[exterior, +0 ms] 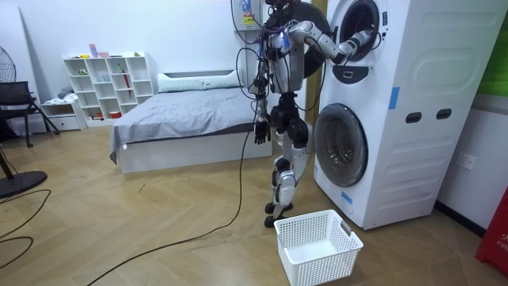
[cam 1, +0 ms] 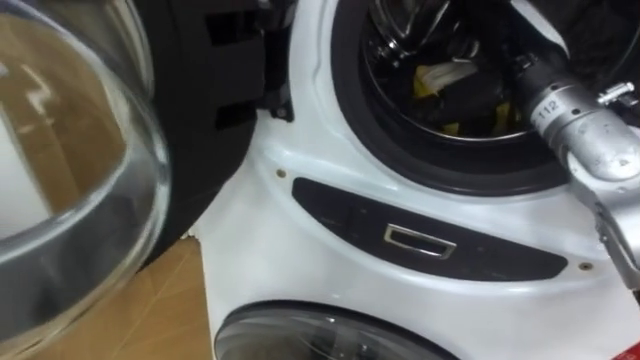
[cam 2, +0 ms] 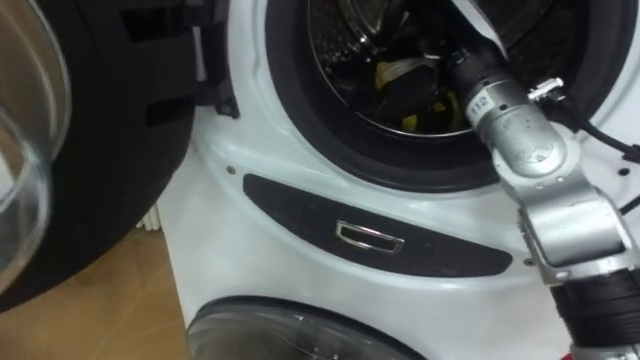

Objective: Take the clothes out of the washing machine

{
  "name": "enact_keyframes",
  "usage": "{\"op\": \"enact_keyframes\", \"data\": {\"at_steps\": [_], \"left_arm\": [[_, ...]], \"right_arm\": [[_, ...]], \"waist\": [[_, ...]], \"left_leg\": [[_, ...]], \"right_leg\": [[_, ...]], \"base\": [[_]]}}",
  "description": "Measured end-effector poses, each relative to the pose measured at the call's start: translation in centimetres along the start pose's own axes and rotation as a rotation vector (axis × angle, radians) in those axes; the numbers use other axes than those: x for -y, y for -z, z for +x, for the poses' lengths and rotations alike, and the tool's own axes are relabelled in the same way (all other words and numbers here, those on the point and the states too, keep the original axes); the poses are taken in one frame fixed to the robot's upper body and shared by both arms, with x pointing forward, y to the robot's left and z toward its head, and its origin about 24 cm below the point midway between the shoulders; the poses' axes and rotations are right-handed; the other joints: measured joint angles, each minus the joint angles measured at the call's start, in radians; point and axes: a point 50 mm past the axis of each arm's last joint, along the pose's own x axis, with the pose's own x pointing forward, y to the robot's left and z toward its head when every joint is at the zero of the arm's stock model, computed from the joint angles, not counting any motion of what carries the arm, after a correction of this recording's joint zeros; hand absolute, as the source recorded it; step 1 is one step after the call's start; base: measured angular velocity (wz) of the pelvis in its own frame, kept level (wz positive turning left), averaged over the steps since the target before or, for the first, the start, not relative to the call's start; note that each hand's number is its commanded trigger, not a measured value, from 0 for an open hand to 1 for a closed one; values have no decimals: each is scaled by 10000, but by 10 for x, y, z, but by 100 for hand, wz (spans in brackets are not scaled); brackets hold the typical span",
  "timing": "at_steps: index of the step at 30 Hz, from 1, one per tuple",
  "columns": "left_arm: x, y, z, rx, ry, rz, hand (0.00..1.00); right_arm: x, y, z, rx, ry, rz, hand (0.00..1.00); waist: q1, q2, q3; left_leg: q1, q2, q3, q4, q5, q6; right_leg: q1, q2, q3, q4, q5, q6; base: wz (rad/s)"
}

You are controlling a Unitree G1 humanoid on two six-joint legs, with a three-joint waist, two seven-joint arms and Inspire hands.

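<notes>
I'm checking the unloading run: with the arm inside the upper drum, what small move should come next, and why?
Probably grip the yellow and dark clothes and draw back a little. The right arm reaches into the drum, its hand hidden inside by them, and the white basket stands on the floor.

The right arm (cam 2: 520, 150) reaches up at the upper right, its hand hidden. The left hand (exterior: 260, 131) hangs by the hip.
</notes>
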Motion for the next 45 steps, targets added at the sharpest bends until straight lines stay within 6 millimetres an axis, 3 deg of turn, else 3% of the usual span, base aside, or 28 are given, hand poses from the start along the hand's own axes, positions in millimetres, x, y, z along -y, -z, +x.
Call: {"op": "enact_keyframes", "data": {"at_steps": [4,8,11,14,23,27,30,37,42,45], "left_arm": [[-1,0,0,-27,-149,15,0],[-3,4,0,-247,-263,43,0],[-3,5,0,-355,-222,110,0],[-4,4,0,-395,-250,146,0],[-8,-2,0,-329,-360,28,0],[-8,-2,0,-401,-293,38,0],[-8,-3,0,-412,-272,58,0],[-10,-5,1,-429,-402,206,0],[-16,-15,3,-103,-643,552,0],[-16,-22,3,89,-571,538,0]], "right_arm": [[13,-2,7,-204,370,-381,0],[26,2,5,-606,472,-817,0],[29,3,4,-814,298,-1303,0],[30,5,3,-1099,87,-1754,0],[33,18,3,-2480,-956,-3283,0],[33,21,1,-2851,-1381,-3516,0],[34,19,2,-2949,-1566,-3790,0],[32,8,8,-2906,-2167,-4587,0],[32,5,8,-3046,-2580,-5682,0],[30,1,8,-3044,-2713,-6549,0]], "waist": [[-162,-24,-17],[-217,-200,-145],[-362,-192,-139],[-408,-180,-125],[-446,-399,7],[-445,-448,-3],[-397,-435,6],[-355,-448,14],[-321,-657,125],[-273,-687,118]], "left_leg": [[4,-82,-21,-67,74,117],[18,-114,-57,-130,126,201],[83,-128,-118,-147,144,238],[154,-179,-159,-213,163,284],[146,-202,-238,-233,173,301],[155,-206,-235,-278,174,304],[161,-206,-221,-319,185,322],[211,-192,-242,-404,191,324],[322,-174,-257,-492,190,321],[319,-175,-252,-528,189,321]], "right_leg": [[-5,-69,15,-16,43,73],[-39,-95,73,-18,132,211],[-10,-55,421,-20,213,328],[13,-37,824,-23,216,335],[-68,-34,857,-30,218,336],[-92,-34,868,-25,225,338],[-129,-27,1128,-21,225,338],[-130,-14,1136,-34,223,337],[-44,16,1241,-52,223,337],[-84,24,1408,-34,229,331]], "base": [[3],[1],[6],[2],[1],[0],[-1],[0],[0],[0]]}}
